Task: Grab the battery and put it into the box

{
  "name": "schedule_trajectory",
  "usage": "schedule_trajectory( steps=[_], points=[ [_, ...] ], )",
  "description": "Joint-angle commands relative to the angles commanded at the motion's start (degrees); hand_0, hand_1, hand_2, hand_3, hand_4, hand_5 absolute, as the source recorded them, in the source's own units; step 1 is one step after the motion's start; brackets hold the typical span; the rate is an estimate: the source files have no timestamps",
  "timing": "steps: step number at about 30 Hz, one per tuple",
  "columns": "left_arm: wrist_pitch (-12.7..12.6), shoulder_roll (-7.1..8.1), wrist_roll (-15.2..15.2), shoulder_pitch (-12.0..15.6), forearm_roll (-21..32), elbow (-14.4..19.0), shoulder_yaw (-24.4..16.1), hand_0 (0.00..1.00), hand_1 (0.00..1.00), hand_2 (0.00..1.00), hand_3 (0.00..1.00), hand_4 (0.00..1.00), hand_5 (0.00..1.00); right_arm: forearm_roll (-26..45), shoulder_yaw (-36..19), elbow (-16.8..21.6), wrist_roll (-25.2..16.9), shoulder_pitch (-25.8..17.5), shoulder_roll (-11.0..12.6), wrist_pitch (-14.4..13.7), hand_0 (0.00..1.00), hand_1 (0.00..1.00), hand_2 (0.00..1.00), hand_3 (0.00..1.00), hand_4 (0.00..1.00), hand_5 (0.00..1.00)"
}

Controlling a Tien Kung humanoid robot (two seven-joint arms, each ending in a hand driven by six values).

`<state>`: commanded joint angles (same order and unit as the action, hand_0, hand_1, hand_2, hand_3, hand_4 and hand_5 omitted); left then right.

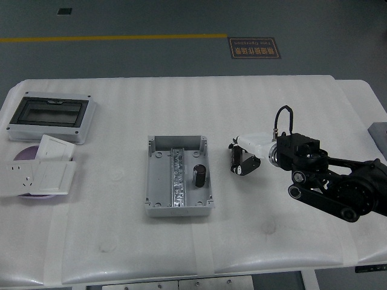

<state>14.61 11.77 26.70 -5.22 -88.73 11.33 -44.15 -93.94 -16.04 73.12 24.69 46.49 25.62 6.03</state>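
A grey open box (158, 181) lies in the middle of the table, with one black cylindrical battery (198, 175) standing in its right side. A second black battery (233, 158) is just right of the box, low at the table surface and partly covered. My right hand (240, 159), white and black fingered, comes in from the right on its black arm (329, 184). Its fingers are curled around this second battery. The left arm does not show.
A grey enclosure with a dark window (51, 118) sits at the far left. In front of it lie white socket plates (42, 172) over a purple disc (24, 154). A grey object (380, 134) pokes in at the right edge.
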Motion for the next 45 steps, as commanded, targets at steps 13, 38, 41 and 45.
schedule_trajectory(
  steps=[13, 38, 41, 45],
  points=[
    [-0.46, -0.1, -0.45, 0.02, 0.36, 0.04, 0.48, 0.648, 0.589, 0.544, 0.583, 0.376, 0.029, -2.72, -2.08, 2.97, 0.15, -0.43, 1.36, -1.18, 0.571, 0.519, 0.479, 0.62, 0.465, 0.193],
    [-0.09, -0.01, 0.01, 1.21, -1.23, -0.02, -1.24, 0.647, 0.59, 0.541, 0.581, 0.393, 0.053, 7.36, -12.99, 15.49, -11.45, -11.46, -5.97, -15.5, 0.738, 0.725, 0.767, 0.883, 0.539, 0.249],
    [-0.03, 0.01, 0.03, 1.19, -1.16, -0.01, -1.16, 0.647, 0.59, 0.541, 0.581, 0.393, 0.053, 7.07, -12.81, 15.08, -11.97, -11.49, -5.94, -15.32, 0.738, 0.725, 0.767, 0.883, 0.539, 0.249],
    [-0.02, 0.05, 0.04, 1.09, -1.17, -0.04, -1.17, 0.648, 0.589, 0.541, 0.581, 0.388, 0.048, 6.56, -12.68, 14.58, -12.25, -11.39, -5.93, -15.27, 0.77, 0.751, 0.789, 0.951, 0.56, 0.26]
  ],
)
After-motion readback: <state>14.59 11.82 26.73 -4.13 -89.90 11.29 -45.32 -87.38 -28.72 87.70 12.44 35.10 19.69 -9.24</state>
